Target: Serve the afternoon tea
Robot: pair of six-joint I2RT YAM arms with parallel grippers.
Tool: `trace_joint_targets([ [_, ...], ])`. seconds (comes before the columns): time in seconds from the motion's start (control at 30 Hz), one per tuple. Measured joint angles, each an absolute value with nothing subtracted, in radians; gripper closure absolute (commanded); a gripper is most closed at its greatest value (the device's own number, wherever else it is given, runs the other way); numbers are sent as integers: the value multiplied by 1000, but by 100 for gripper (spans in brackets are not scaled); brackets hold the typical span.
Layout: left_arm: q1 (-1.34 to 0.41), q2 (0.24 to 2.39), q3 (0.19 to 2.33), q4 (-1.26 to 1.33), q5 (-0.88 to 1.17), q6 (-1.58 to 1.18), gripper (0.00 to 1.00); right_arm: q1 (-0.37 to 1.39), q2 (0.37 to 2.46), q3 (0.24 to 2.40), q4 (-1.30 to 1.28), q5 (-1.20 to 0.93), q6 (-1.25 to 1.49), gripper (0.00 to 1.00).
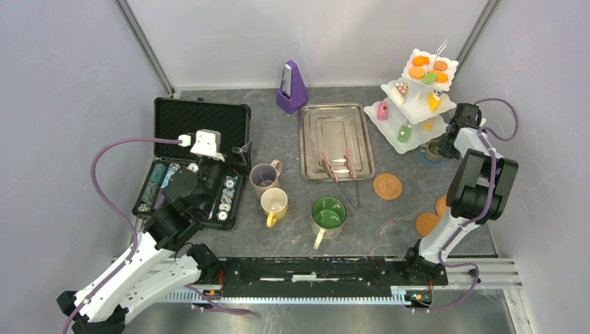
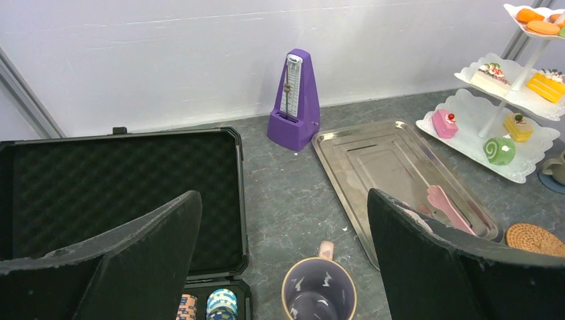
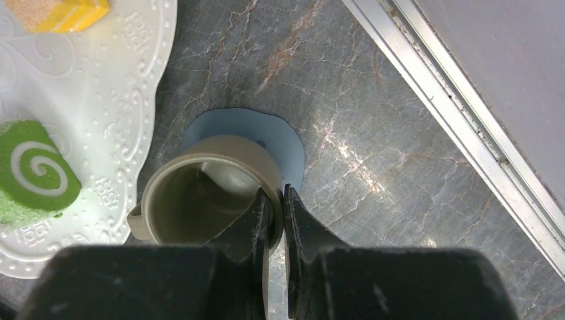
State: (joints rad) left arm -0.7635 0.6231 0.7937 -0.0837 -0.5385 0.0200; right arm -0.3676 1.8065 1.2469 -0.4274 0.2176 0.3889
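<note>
My right gripper [image 1: 446, 142] [image 3: 275, 193] is shut on the rim of the olive mug [image 1: 433, 149] [image 3: 200, 193]. One finger is inside the rim and one outside. The mug stands on a blue coaster [image 3: 280, 137] beside the white three-tier stand [image 1: 415, 104] [image 3: 113, 100], which holds orange, green, pink and yellow pastries [image 1: 426, 69]. My left gripper [image 1: 236, 152] [image 2: 283, 200] is open and empty above the mauve mug [image 1: 264, 177] [image 2: 318, 293]. The yellow mug [image 1: 274, 204] and big green mug [image 1: 328, 213] stand nearby. Three cork coasters [image 1: 387, 186] lie at the right.
A steel tray [image 1: 336, 132] with pink tongs [image 1: 337, 165] lies mid-table. An open black case [image 1: 202, 125] holding poker chips [image 2: 221, 303] is at the left. A purple metronome [image 1: 292, 87] stands at the back. The enclosure wall rail [image 3: 466, 133] runs close to the right gripper.
</note>
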Motion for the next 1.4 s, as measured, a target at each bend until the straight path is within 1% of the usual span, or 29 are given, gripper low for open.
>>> trace_joint_targets([
  [0.13,-763,627,794,-86,-538,20,0,-368,1827,1258,-428,219,389,92],
  [0.2,-763,628,794,-89,-538,20,0,-368,1830,1260,-428,220,388,88],
  [0.27,-763,629,794,-93,-538,20,0,-368,1830,1260,-428,220,387,82],
  [0.47,-763,633,794,-100,-538,20,0,-368,1830,1264,-427,211,363,54],
  [0.63,-763,643,794,-102,-538,20,0,-368,1805,1271,-434,196,333,34],
  [0.7,-763,649,797,-103,-538,20,0,-368,1764,1271,-443,186,318,28],
  [0.83,-763,661,803,-105,-538,20,0,-355,1620,1263,-450,167,292,24],
  [1.0,-763,694,886,-159,-527,-13,0,-265,1357,1166,-440,152,241,26],
  [1.13,-763,744,1033,-182,-477,-68,0,-76,1175,1011,-428,133,202,30],
  [1.23,-763,784,1124,-170,-441,-89,0,41,1115,886,-427,109,192,37],
  [1.3,-763,818,1177,-146,-423,-91,0,80,1096,796,-431,89,193,44],
  [1.37,-763,860,1210,-115,-416,-89,0,88,1088,712,-421,65,196,54],
  [1.4,-763,878,1214,-102,-416,-87,0,89,1087,670,-419,51,198,62],
])
